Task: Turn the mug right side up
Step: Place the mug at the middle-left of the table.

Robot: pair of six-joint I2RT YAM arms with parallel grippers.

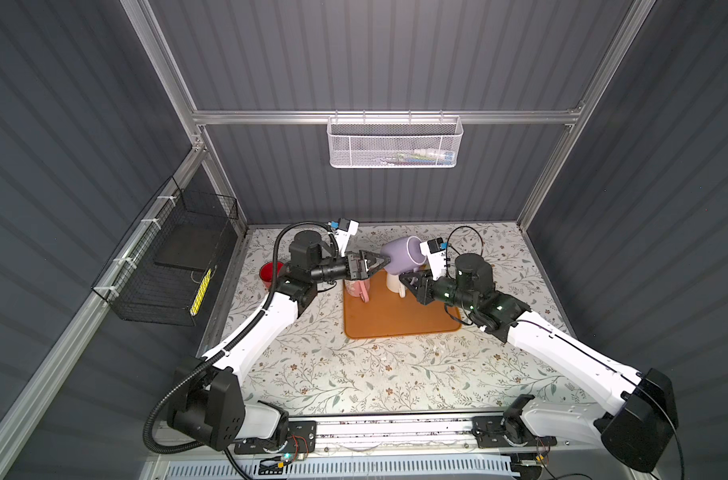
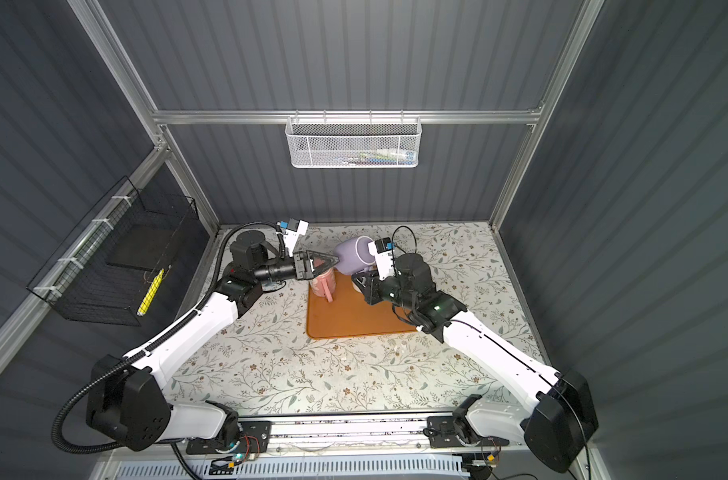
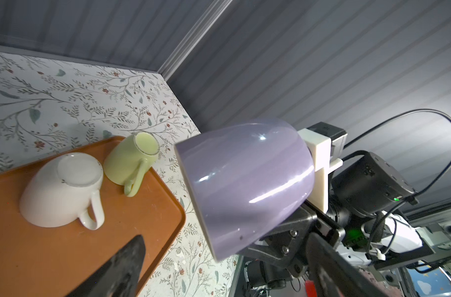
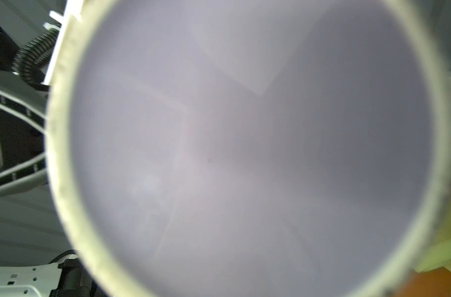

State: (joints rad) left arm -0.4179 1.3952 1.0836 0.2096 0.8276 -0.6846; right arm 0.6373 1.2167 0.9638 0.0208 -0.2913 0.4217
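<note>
The right hand (image 1: pixel 408 279) grips a purple mug (image 1: pixel 401 253) from below and holds it in the air, tipped onto its side. The exact point of the grip is hidden under the mug's body. The mug's mouth points away from this hand and toward the left hand (image 1: pixel 381 262), while its base faces back along the right arm. The right wrist view is therefore filled by the mug's pale grey-lilac underside (image 4: pixel 245 154) and its cream foot ring. The left hand is spread wide and holds nothing, its fingertips level with the mug's mouth and very near it in both top views. Whether they touch cannot be told. In the left wrist view a dark finger (image 3: pixel 121 267) of that hand frames the mug (image 3: pixel 245 185), which hangs just ahead of it. Below the raised mug, an orange tray (image 1: pixel 395 320) lies on the floral-patterned surface (image 1: pixel 354 374). A white mug (image 3: pixel 59 190) and a pale green mug (image 3: pixel 129 162) rest upside down on it, side by side beyond the left hand's finger. A pink mug (image 1: pixel 360 289) stands on the tray's corner directly under the left hand, and a red cup (image 1: pixel 269 272) sits on the surface behind that hand, beside its wrist.
</note>
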